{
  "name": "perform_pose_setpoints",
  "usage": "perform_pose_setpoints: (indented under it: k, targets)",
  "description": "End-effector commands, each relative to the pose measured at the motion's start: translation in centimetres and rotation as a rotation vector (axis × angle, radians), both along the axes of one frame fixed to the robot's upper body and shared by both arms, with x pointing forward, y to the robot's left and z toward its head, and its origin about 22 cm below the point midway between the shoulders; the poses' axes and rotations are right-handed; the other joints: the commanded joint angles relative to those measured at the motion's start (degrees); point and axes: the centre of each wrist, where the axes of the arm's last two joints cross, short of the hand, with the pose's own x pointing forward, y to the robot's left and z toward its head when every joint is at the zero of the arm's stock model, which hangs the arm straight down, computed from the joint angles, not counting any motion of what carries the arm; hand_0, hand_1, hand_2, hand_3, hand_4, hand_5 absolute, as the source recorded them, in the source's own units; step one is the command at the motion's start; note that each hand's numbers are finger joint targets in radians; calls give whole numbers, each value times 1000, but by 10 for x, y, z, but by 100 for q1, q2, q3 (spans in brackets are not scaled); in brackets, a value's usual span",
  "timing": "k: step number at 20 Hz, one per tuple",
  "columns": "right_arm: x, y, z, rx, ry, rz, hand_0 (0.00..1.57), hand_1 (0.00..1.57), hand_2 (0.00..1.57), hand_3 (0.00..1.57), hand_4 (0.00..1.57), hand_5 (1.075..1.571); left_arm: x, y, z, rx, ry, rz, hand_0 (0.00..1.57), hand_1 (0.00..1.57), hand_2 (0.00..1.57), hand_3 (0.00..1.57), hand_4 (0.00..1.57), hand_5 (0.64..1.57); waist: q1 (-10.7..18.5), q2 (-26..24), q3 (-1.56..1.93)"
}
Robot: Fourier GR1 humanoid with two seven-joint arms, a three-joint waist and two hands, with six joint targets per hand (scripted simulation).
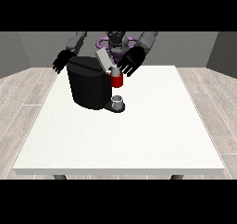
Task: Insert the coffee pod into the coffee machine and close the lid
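Observation:
The black coffee machine (89, 86) stands on the white table (139, 135) at the left of its far half. Its grey lid (102, 59) is tilted up and open above the red pod holder (117, 81). A small pale coffee pod (114, 71) sits at the top of the red holder. The hand at the view's right (131, 61) hovers just right of the pod and the lid with its fingers spread, close to the pod. The hand at the view's left (63, 61) hangs open behind the machine's left side, touching nothing.
A small grey cup (118, 102) stands on the machine's base under the red holder. The table's edges run along the front and both sides, with wooden floor around it.

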Motion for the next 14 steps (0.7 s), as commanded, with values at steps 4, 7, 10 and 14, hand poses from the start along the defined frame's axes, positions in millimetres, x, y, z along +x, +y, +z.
perform_pose_setpoints:
  k: [4, 7, 10, 14]
  targets:
    - [-4, 12, 10, -7, 12, 20, 0, 0, 0, 0, 418, 1571, 1, 6, -16, 3, 40, 0, 1221, 1221, 1265, 1171, 485, 1571, -134, -54, -4]
    - [-2, 14, 5, -2, 23, 13, 0, 0, 0, 0, 397, 1571, 2, 7, -2, 5, 49, 14, 1196, 1196, 1240, 1142, 466, 1571, -95, 29, -2]
    - [3, -1, 16, 0, 3, 3, 0, 0, 0, 0, 401, 1571, 1, -1, -20, 13, 59, -18, 1161, 1161, 1195, 1058, 457, 1571, -41, -24, -2]
    - [2, 14, 10, 4, -43, -11, 0, 0, 0, 0, 431, 1571, 0, 7, 1, 49, 0, 2, 1118, 1118, 1158, 990, 442, 1571, 10, 136, -2]
